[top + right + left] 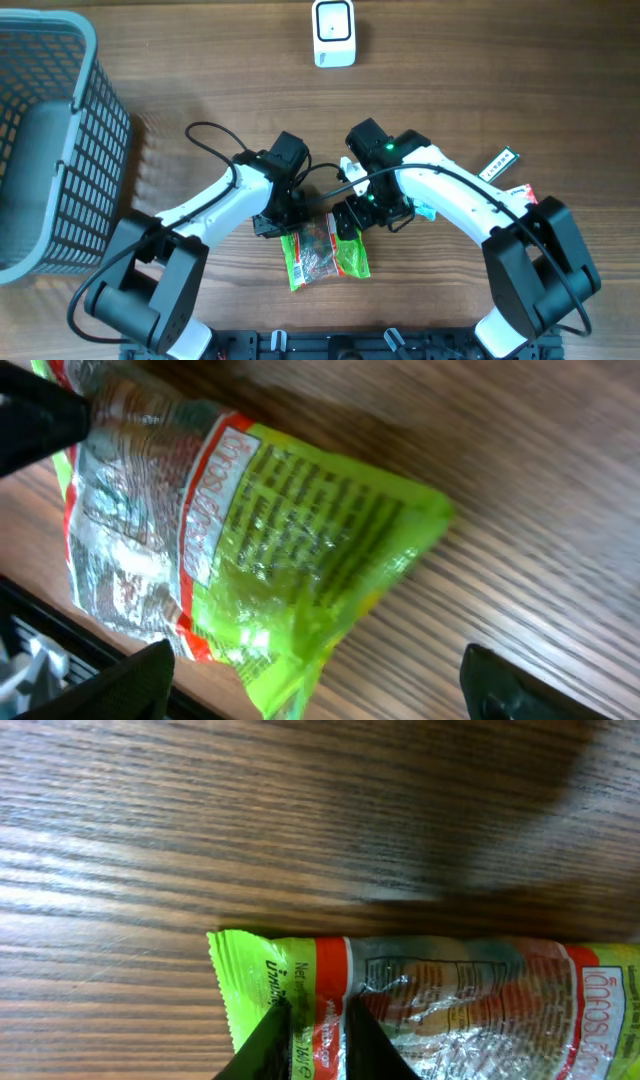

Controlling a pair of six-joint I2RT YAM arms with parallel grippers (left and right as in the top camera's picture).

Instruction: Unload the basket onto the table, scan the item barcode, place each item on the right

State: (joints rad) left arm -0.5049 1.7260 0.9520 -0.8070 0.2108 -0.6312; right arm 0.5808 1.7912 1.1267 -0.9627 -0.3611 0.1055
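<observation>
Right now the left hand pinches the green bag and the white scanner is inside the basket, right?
No. The left hand does not pinch the green bag, and the white scanner sits on the table, outside the basket, as the overhead view shows.

Packet [325, 255] on table [200, 90]; scanner [333, 32] beyond (basket [95, 150] far left).

Snack packet [450, 1010], left wrist view: the word "Net" runs sideways on the green near its 9 o'clock end. Red Thai script fills a whitish strip at 3 o'clock. The clear window between them shows the contents. Overhead, a paper strip [499, 163] at 3 o'clock carries unreadable print.
</observation>
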